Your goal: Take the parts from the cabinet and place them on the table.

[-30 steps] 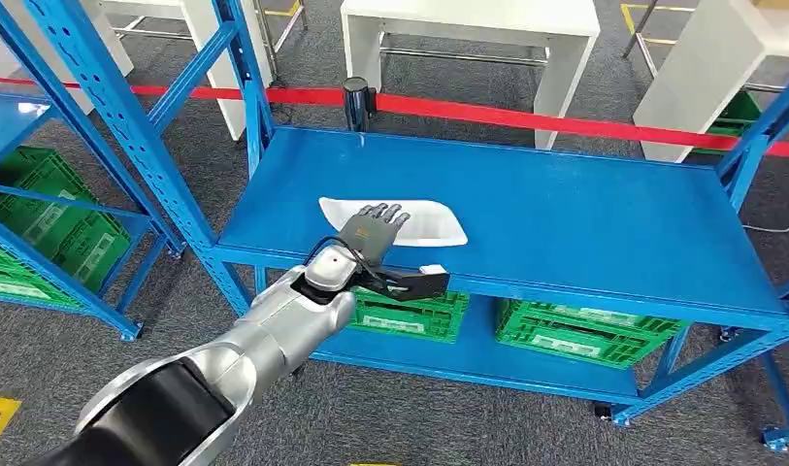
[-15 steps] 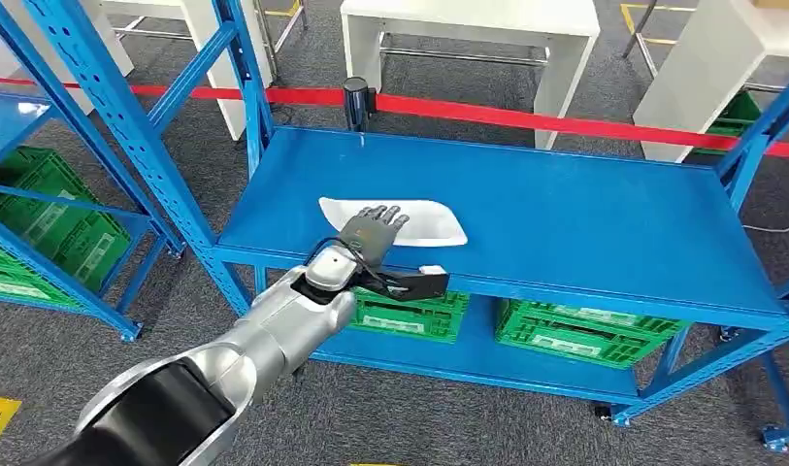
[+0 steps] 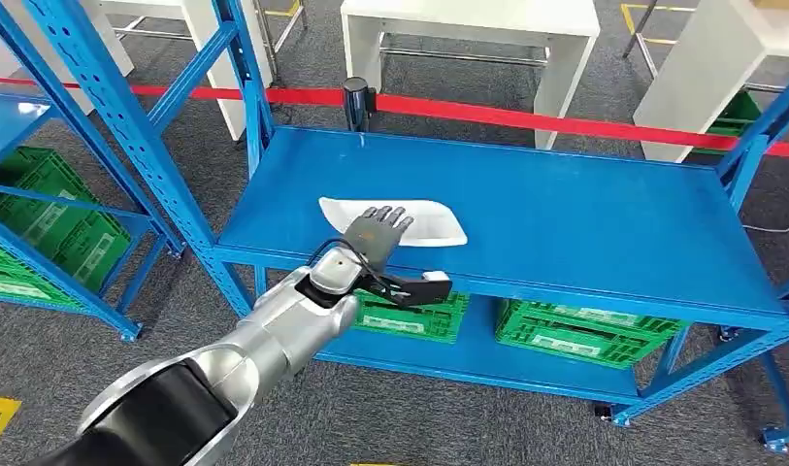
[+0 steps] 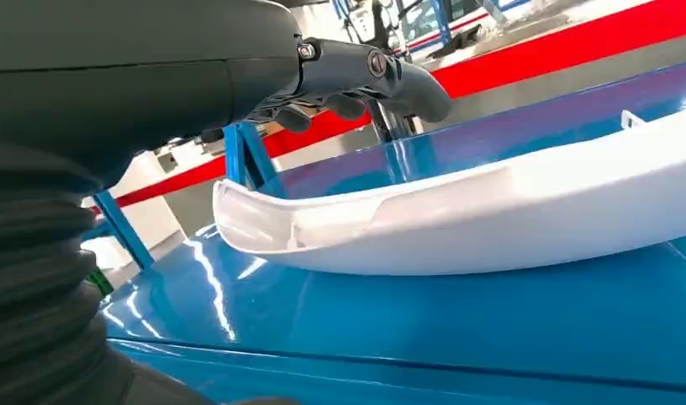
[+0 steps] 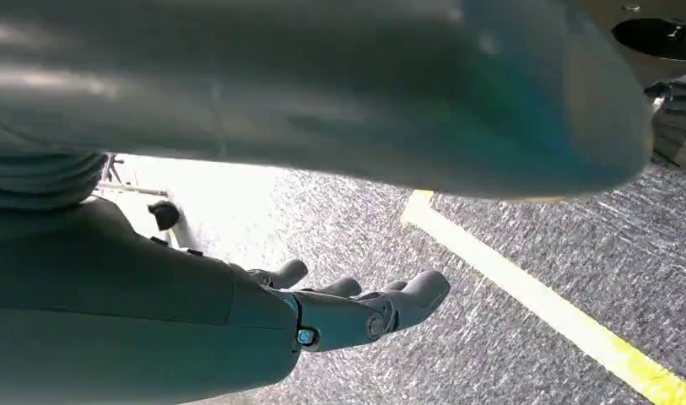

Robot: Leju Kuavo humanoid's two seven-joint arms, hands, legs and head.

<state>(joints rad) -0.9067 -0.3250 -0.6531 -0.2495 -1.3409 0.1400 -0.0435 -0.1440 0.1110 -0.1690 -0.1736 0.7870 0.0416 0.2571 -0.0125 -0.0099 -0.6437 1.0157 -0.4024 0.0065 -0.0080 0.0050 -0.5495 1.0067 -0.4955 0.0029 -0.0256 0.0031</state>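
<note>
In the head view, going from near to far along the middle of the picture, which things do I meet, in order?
Silver left arm → left robot hand → white part on the blue shelf → black post with red barrier tape → white table.

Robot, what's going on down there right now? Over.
Left hand open, fingers spread above white part on blue shelf. Right hand empty, hanging over floor. Nothing blocking.
</note>
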